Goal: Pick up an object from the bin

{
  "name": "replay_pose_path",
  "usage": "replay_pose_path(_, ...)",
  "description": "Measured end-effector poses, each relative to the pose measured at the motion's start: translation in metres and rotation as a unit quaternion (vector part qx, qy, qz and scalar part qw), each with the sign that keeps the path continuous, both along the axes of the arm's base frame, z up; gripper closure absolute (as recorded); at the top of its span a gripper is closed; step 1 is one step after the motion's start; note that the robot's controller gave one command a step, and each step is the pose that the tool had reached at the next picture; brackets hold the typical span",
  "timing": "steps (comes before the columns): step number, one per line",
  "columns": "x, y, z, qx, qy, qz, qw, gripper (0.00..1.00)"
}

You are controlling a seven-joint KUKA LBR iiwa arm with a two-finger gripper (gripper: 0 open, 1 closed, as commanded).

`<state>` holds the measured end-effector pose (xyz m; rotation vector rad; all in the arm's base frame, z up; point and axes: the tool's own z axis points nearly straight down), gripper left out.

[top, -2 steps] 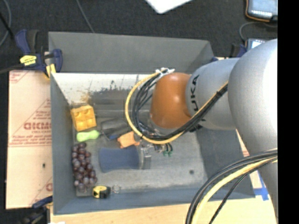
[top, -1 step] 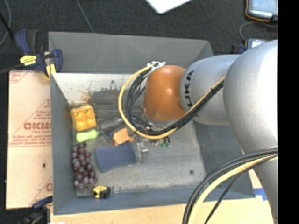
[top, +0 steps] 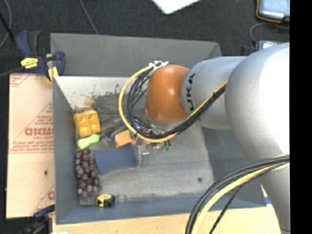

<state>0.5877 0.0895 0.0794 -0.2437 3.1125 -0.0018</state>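
The arm (top: 253, 96) comes in from the right, smooth and silver-grey, and ends in a glossy, rounded orange cover (top: 165, 94) with black and yellow cables (top: 127, 89) looped round it. Below the cover the slim metal gripper (top: 142, 156) hangs down towards the floor of the bin (top: 170, 179), which is dull grey metal, speckled and scuffed. From here I cannot tell whether the gripper is parted or closed, and I see nothing held in it.

The gripper's tip is at the right end of a blue flat piece (top: 114, 160), matte and smooth, roughly four-sided, lying flat on the bin floor left of centre. Its long axis runs left to right across the view, its right end towards the gripper and its left end towards the bin's left wall. Whether the tip touches it or hangs just above it I cannot make out.

Just above the blue piece's right end lies a small orange piece (top: 124, 138), near the gripper. Further left are a yellow block (top: 87, 122) with a bumpy top and, below it, a rounded green piece (top: 87, 141), long axis left to right. A bunch of dark purple grapes (top: 86, 177), beady and glossy, runs along the left wall, and a small yellow-and-black tape measure (top: 104, 200) sits at the near left corner.
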Motion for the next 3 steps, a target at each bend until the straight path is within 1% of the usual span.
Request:
replay_pose_path(1, 0.013, 0.020, 0.000, -0.004, -0.0036, 0.066, 0.9978, 0.00)
replay_pose_path(2, 0.046, 0.052, 0.002, -0.006, -0.0012, 0.117, 0.9931, 0.00)
replay_pose_path(3, 0.051, 0.063, 0.000, -0.007, -0.0162, 0.217, 0.9760, 1.00)
